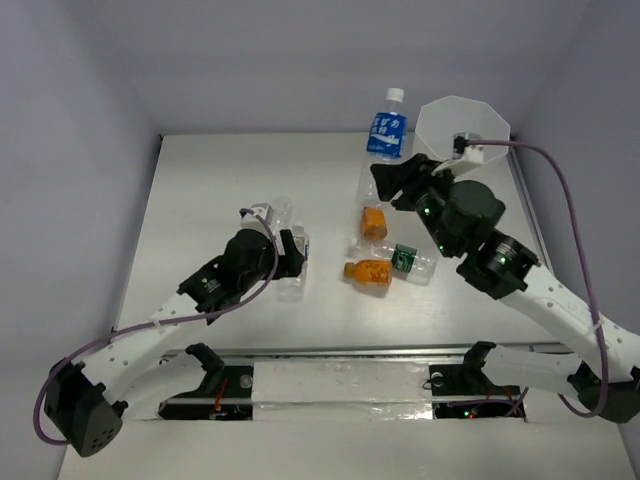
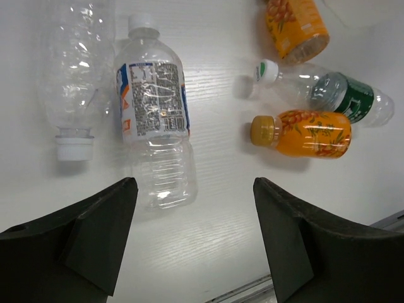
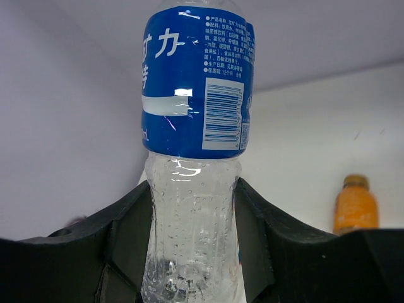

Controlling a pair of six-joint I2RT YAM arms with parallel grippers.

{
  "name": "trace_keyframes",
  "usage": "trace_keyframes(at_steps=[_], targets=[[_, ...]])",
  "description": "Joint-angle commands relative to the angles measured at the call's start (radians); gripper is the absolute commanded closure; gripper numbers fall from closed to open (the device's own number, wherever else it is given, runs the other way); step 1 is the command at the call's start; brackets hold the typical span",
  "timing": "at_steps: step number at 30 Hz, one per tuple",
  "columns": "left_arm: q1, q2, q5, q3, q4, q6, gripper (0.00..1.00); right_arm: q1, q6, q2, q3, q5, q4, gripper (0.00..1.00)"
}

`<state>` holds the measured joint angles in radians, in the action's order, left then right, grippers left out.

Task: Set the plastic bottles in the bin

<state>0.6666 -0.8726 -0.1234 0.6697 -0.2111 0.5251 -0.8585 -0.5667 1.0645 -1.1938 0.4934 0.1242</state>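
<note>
Nearest me, my left hand hangs empty, fingers apart, above a white-labelled bottle lying just beside a bare clear bottle. A careless close could set either one rolling. Mid-desk lie an orange bottle, a second orange bottle and a green-labelled bottle. Farther off, my right hand is clamped low on the upright blue-labelled bottle. Held so low, it may pivot, clip the rim of the bin in the far right corner and tip it.
</note>
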Motion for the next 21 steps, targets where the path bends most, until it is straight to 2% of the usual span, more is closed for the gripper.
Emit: trace_keyframes(at_steps=[1, 5, 8, 9, 15, 21], targets=[[0.066, -0.072, -0.119, 0.007, 0.044, 0.050, 0.28, 0.016, 0.161, -0.043, -0.110, 0.171, 0.009, 0.57], [0.085, -0.137, -0.177, 0.001, 0.099, 0.056, 0.25, 0.117, 0.244, -0.051, -0.184, 0.241, 0.014, 0.59], [0.085, -0.190, -0.197, 0.020, 0.114, 0.035, 0.18, 0.249, 0.289, -0.040, -0.200, 0.240, -0.021, 0.60], [0.085, -0.224, -0.208, 0.025, 0.118, 0.029, 0.17, 0.316, 0.295, -0.011, -0.211, 0.216, -0.024, 0.60], [0.085, -0.339, -0.228, 0.054, 0.162, -0.002, 0.16, 0.485, 0.376, 0.185, -0.351, 0.247, -0.041, 0.59], [0.085, -0.379, -0.243, 0.044, 0.200, -0.014, 0.16, 0.601, 0.395, 0.336, -0.412, 0.221, -0.078, 0.59]])
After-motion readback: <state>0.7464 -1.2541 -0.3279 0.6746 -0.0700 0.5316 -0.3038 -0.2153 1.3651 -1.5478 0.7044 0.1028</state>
